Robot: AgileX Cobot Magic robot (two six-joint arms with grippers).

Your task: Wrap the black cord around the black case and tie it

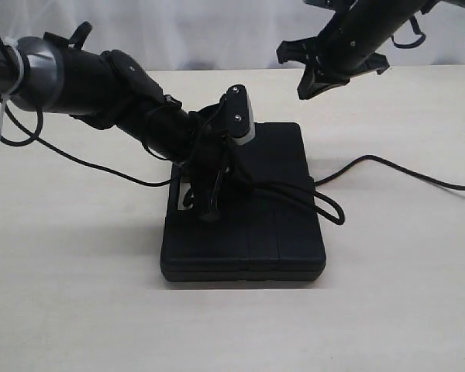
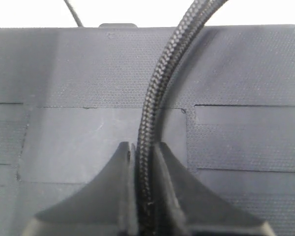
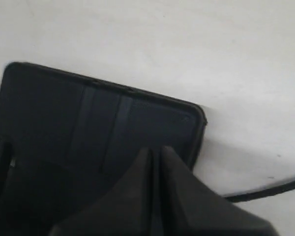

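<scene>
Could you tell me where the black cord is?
Exterior view: the black cord loops over the black case, right of centre, pinched in the left gripper.

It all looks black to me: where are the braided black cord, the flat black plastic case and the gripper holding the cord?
Braided black cord (image 2: pixel 155 103): left wrist view, its middle stretch.
Flat black plastic case (image 1: pixel 275 232): exterior view, bare front face.
Left gripper (image 2: pixel 142 150): left wrist view, between fingertips.

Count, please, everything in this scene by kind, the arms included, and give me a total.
Black case: 1
Black cord: 1
Robot arms: 2, left arm and right arm
Total: 4
</scene>
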